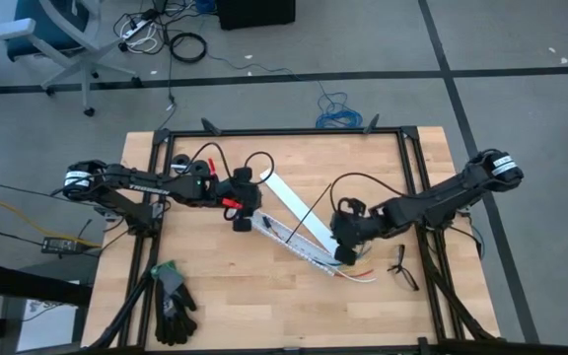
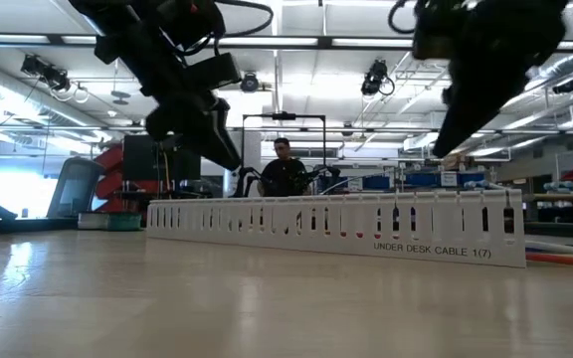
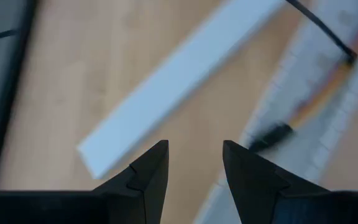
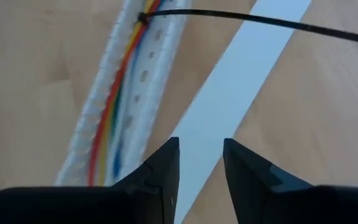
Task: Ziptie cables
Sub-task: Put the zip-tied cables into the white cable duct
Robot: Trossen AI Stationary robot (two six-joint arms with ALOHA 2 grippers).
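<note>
While both grippers hover empty, you have the left gripper (image 3: pixel 194 163) and right gripper (image 4: pixel 201 157) each parted narrowly. Ahead of your right jaws the cables (image 4: pixel 114 106) lie in the slotted strip (image 4: pixel 151 81), with the ziptie (image 4: pixel 260 21) looped round them, stretching past.

Landmark: slotted strip (image 1: pixel 299 247), lying diagonally mid-worktop.
Obstacles: flat white strip (image 1: pixel 299 209) just beside it; ziptie (image 1: pixel 304 219) slanting across both; gloves (image 1: pixel 173 304) and spectacles (image 1: pixel 400 268) well apart.
Free room: bare worktop (image 1: pixel 254 306) on its near side.
</note>
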